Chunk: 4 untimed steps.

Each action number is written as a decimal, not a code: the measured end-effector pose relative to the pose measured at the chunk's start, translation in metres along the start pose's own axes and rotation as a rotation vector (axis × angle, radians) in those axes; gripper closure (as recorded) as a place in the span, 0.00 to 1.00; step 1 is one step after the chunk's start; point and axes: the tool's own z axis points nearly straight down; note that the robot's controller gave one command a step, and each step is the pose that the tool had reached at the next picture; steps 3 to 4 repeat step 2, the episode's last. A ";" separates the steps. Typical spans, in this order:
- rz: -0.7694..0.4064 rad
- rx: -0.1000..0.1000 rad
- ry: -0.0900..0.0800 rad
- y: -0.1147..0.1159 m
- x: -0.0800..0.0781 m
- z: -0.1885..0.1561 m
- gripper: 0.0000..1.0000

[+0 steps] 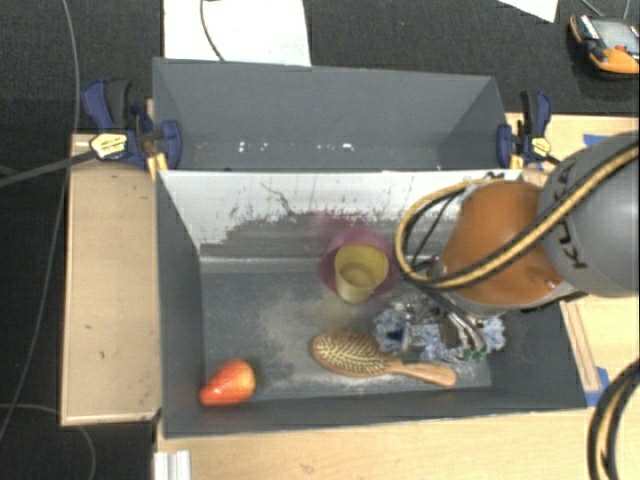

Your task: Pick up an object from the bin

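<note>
Gripper (445,333) sits low in lower-right of bin (250,303), over a blue-white crumpled bundle (400,330) w/ no clear long axis. Just below, tan hairbrush (365,356) lies approx left-right, bristle head left, handle right. Gripper released or clenched: can't tell.

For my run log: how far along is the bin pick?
Nothing looks lifted yet: the yellow cup, the oval wooden hairbrush and the orange-red strawberry-shaped toy all lie in the grey metal bin. In hand: the gripper is low over a crumpled blue-and-white bundle by the brush. Left: grasp and lift.
</note>
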 end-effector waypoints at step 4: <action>-0.011 0.000 0.000 0.001 -0.013 -0.147 1.00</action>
